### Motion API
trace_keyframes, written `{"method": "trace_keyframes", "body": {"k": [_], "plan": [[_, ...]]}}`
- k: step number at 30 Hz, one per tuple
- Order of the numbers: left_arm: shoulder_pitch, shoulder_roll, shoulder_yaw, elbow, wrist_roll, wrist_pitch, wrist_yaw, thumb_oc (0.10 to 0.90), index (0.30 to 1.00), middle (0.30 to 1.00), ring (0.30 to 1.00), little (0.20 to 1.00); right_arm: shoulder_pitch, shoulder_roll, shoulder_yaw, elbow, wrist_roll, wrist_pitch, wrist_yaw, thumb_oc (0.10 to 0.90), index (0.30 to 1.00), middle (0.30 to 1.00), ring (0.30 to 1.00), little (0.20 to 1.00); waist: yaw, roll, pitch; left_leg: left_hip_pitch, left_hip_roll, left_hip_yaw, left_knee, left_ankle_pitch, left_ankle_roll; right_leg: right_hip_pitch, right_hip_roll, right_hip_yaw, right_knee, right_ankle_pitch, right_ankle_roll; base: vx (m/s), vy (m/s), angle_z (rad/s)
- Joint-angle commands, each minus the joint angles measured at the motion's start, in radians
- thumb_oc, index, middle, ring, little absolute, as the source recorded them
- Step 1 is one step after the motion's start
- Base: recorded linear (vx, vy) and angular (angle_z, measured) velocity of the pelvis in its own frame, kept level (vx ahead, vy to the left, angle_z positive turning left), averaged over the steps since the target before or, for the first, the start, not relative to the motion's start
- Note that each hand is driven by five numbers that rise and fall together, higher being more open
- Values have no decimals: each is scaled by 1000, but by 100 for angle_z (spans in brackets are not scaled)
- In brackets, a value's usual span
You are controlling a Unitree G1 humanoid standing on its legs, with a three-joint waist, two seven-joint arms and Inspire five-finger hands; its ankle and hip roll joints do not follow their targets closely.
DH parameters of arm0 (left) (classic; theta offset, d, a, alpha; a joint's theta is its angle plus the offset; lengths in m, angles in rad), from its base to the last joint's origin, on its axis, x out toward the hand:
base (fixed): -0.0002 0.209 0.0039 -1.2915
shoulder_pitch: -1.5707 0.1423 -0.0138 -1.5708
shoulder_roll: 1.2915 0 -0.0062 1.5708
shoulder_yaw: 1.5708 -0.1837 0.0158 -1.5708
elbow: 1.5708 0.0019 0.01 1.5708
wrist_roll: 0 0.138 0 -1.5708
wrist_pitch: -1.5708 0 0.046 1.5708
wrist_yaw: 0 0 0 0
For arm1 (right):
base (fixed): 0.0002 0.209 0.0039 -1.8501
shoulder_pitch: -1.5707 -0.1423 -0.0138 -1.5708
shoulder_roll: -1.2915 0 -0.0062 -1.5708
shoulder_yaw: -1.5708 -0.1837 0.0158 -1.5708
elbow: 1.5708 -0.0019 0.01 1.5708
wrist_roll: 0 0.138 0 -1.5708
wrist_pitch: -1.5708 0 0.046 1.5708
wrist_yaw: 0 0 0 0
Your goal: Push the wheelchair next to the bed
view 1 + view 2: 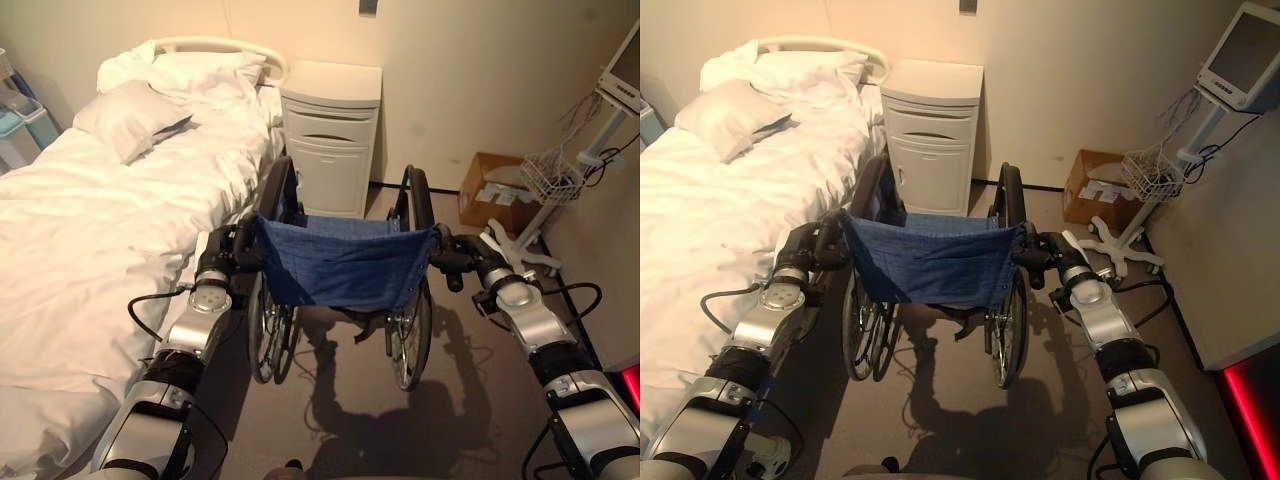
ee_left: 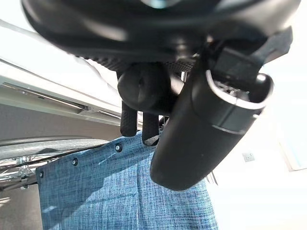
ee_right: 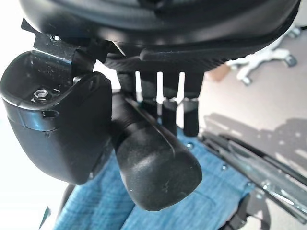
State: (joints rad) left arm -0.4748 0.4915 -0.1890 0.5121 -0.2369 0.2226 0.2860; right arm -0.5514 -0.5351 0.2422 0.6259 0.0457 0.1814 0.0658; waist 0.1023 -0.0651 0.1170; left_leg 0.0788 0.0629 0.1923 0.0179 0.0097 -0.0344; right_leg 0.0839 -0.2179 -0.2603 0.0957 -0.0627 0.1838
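Looking down through the left eye, the wheelchair (image 1: 340, 265) stands straight ahead of both hands, its long axis pointing at the cabinet (image 1: 330, 135), with the bed (image 1: 90, 240) just beside its left wheel; the left hand (image 1: 222, 262) is the one nearer the bed. Through the right eye, the right hand (image 1: 1045, 255) is at the right push handle. At the left wrist, fingers curl round the left handle (image 2: 144, 88). At the right wrist, fingers and thumb wrap the right handle (image 3: 158, 170), blue backrest just beyond.
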Motion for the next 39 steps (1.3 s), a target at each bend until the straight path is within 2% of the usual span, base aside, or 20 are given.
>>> {"method": "trace_keyframes", "body": {"k": [1, 4, 6, 7, 8, 9, 10, 11, 16, 24, 25, 26, 27, 39], "plan": [[102, -39, -53, 51, 74, 15, -47, 400, 300, 300, 300, 300, 128, -74, 89, 30, -95, 3, 35, 400, 300, 300, 300, 300, -5, 38, 3, -55, -47, -2, -12, -28, 56, -7, 16, -24, 213, 6, -2, 54, 56, -4], [117, -31, -59, 31, 65, 15, -40, 400, 300, 300, 300, 300, 154, -79, 82, 7, -94, -3, 21, 400, 300, 300, 300, 300, -7, 38, 10, -49, -58, 1, 0, -49, 65, -82, 14, -21, 332, 46, 1, 69, 18, -3], [125, -28, -57, 16, 57, 19, -30, 400, 300, 300, 300, 300, 152, -73, 86, 8, -109, -9, 15, 400, 300, 300, 300, 300, -8, 31, 21, -37, -49, 4, 18, -54, 53, -96, 3, -24, 253, 67, -10, 54, -151, -6], [128, -29, -49, 12, 54, 13, -23, 400, 300, 300, 300, 300, 143, -74, 95, 9, -121, -10, 11, 400, 300, 300, 300, 300, -15, 27, 33, -29, -42, 2, 30, -64, 42, -112, -1, -20, 158, 90, -14, -11, -227, -18], [131, -29, -44, 5, 51, 9, -17, 400, 300, 300, 300, 300, 136, -73, 102, 9, -120, -5, 3, 400, 300, 300, 300, 300, -25, 20, 43, -15, -51, -2, 27, -83, 44, -160, -14, -6, 123, 152, -5, -32, -198, -16], [130, -24, -42, -2, 47, 13, -16, 400, 300, 300, 300, 300, 135, -72, 102, 7, -118, 0, -1, 400, 300, 300, 300, 300, -27, 21, 47, -13, -49, 0, 27, -89, 46, -172, -15, -8, 124, 155, -3, -26, -149, -7], [126, -18, -40, -9, 43, 23, -21, 400, 300, 300, 300, 300, 134, -72, 98, 6, -120, 2, -3, 400, 300, 300, 300, 300, -23, 26, 50, -20, -40, 5, 31, -88, 49, -165, -9, -19, 131, 126, -7, -7, -191, 12], [126, -27, -44, 2, 44, 21, -21, 400, 300, 300, 300, 300, 130, -77, 103, 13, -111, 1, -9, 400, 300, 300, 300, 300, -14, 23, 46, -31, -39, -6, 38, -75, 43, -112, 10, -27, 77, 104, -11, 1, -161, 26], [135, -68, -51, 19, 36, 17, -5, 400, 300, 300, 300, 300, 102, -93, 103, 50, -135, -1, 4, 400, 300, 300, 300, 300, -4, 25, 20, -33, -30, -12, 15, -48, 21, -41, 30, -52, -1, 62, -26, 51, -62, 19], [152, -86, -49, 13, 14, 17, 0, 400, 300, 300, 300, 300, 78, -105, 115, 83, -165, 3, 11, 400, 300, 300, 300, 300, 3, 30, -2, 12, -26, -27, -29, -48, 13, -6, 30, -61, -35, 55, -25, 63, -18, 6], [153, -84, -51, 8, 16, 28, 3, 800, 900, 900, 900, 900, 77, -108, 113, 79, -163, 13, 11, 485, 427, 427, 427, 427, 3, 30, -4, 15, -26, -29, -34, -49, 13, -5, 31, -61, -35, 54, -25, 0, 0, 0], [153, -84, -51, 6, 16, 33, 3, 800, 900, 900, 900, 900, 78, -108, 112, 78, -163, 15, 9, 778, 867, 867, 867, 867, 3, 30, -5, 16, -26, -29, -36, -49, 13, -5, 32, -62, -35, 53, -25, 37, -18, 1], [154, -81, -51, -2, 16, 43, -5, 800, 900, 900, 900, 900, 83, -109, 107, 75, -156, 14, 0, 800, 900, 900, 900, 900, 3, 30, -7, 19, -26, -30, -39, -50, 13, -5, 32, -63, -34, 51, -24, 0, 0, 0], [184, -78, -20, -84, -71, 69, 4, 800, 900, 900, 900, 900, 93, -116, 88, -12, -145, 60, -10, 800, 900, 900, 900, 900, 0, 36, -5, 37, -28, -35, -38, -63, 19, 3, 37, -62, -26, 39, -29, 11, -1, 2]]}}
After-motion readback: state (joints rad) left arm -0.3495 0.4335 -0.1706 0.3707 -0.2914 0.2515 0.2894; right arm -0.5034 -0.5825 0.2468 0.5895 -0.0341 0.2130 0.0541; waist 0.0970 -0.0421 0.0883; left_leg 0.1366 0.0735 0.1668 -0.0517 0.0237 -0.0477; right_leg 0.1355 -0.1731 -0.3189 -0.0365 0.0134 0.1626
